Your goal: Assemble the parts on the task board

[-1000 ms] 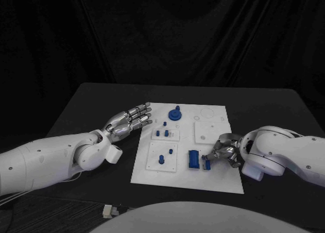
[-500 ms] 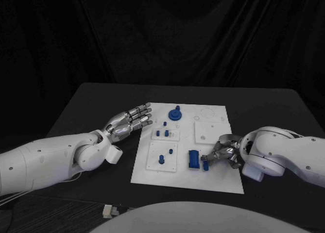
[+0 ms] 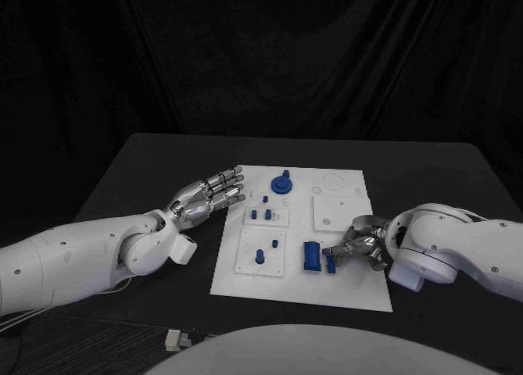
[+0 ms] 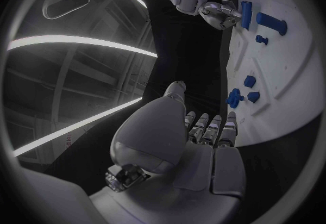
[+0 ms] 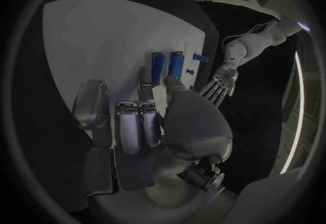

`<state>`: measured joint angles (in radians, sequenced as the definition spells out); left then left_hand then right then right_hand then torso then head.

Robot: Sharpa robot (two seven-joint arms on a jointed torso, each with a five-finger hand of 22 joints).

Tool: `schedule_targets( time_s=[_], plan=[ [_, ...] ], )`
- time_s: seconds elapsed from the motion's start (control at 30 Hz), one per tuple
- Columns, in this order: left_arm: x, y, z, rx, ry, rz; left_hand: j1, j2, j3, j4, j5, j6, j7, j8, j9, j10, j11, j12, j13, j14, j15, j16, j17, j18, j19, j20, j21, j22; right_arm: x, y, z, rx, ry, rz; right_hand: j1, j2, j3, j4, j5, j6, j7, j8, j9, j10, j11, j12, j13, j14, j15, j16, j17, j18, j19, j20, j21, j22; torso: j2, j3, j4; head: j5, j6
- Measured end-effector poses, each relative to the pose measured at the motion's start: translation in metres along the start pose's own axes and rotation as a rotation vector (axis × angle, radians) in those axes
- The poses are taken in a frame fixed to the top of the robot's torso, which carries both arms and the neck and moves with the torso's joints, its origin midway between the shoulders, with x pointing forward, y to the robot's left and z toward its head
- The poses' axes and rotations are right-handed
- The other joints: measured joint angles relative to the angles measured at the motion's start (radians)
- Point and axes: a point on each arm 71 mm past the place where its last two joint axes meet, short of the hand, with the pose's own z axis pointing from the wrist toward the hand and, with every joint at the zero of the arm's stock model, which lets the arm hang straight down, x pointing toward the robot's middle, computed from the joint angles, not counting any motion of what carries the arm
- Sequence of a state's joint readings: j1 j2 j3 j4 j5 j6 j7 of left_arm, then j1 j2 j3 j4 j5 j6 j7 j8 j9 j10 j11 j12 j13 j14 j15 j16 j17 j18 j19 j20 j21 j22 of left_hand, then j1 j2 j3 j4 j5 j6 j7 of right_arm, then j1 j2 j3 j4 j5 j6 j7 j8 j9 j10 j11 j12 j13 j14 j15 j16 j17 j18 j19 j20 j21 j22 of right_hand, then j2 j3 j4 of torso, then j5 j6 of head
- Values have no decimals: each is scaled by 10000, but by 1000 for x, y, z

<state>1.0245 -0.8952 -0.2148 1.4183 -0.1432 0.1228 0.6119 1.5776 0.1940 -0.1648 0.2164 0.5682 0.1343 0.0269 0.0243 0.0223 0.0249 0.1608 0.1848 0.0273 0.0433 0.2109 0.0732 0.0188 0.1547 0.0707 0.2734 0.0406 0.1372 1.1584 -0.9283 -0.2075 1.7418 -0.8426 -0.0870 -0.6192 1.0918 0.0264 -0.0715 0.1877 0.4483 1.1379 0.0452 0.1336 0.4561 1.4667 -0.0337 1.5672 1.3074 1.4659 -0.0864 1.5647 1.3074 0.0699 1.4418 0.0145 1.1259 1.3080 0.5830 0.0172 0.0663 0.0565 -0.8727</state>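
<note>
Left hand (image 4: 193, 148) beside task board (image 4: 285, 93) (fingers apart)

Whether the right hand (image 3: 360, 244) fingers (image 5: 144, 80) grip the blue part (image 3: 331, 265) is hidden.

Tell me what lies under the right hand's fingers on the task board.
Under the right hand lies the task board, with two blue bars just beyond its fingertips. Whether the fingers touch the nearer bar is hidden by the hand itself.

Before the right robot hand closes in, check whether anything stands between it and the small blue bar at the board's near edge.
Nothing visible does: the right robot hand sits right beside the small blue bar on the white task board, fingertips reaching it.
</note>
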Motion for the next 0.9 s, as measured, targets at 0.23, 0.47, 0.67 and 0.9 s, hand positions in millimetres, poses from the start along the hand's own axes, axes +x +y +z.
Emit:
schedule_targets(
  time_s=[0.23, 0.47, 0.67, 0.9],
  plan=[
    [0, 0, 0, -15, 7, -12, 0, 0, 0, 0, 0, 0, 0, 0, 0, 0, 0, 0, 0, 0, 0, 0, -1, 1, 0, 0, 0, 0, -1, -3, -3, -16, -192, 174, -40, -40, -109, 142, -77, -25, -24, 38, 9, 0, -1, 0, 0, 0, 0, 0, 0, 0, 0, 0, 0, -1, -1, 0, 0, 35, 0],
    [0, 0, -1, -26, -4, -16, 0, 0, 0, 0, 0, 0, 0, 0, 0, 0, 0, 0, -1, 0, 0, 41, -1, 0, 0, 0, 38, 3, -2, -13, -19, -185, -722, 621, -76, -107, -166, 222, 194, -273, 9, 99, 32, 0, -1, 0, 0, 0, 0, 0, 0, 1, 36, 36, 48, -2, -1, 0, 0, 87, 0],
    [-1, 0, -3, -29, -27, -12, 0, 0, -1, 1, 22, 0, 0, 0, 0, 0, 0, 0, 1, 0, 0, 40, -1, 0, 6, 6, 39, 10, -5, -15, -37, -1090, -1776, 510, 1437, -488, 66, -664, 600, -742, -27, 866, 585, 0, -1, 0, -1, 0, 0, 0, 0, 1, 200, 17, 678, -3, -1, 0, -1, 97, 0],
    [-2, 0, -3, -22, -38, -9, 0, 0, -1, 0, 39, 0, 0, 0, 0, 0, 0, 0, 8, 0, -1, 40, -2, -1, 36, 36, 39, 9, 1, -15, -50, -2631, -3361, -1163, 2669, -740, -80, -946, -1484, -2076, -6, 2832, 1897, 0, -1, 0, -1, 0, 0, 0, 0, -1, 199, 17, 1275, -3, -7, 1, 1, 54, 0]
  ],
)
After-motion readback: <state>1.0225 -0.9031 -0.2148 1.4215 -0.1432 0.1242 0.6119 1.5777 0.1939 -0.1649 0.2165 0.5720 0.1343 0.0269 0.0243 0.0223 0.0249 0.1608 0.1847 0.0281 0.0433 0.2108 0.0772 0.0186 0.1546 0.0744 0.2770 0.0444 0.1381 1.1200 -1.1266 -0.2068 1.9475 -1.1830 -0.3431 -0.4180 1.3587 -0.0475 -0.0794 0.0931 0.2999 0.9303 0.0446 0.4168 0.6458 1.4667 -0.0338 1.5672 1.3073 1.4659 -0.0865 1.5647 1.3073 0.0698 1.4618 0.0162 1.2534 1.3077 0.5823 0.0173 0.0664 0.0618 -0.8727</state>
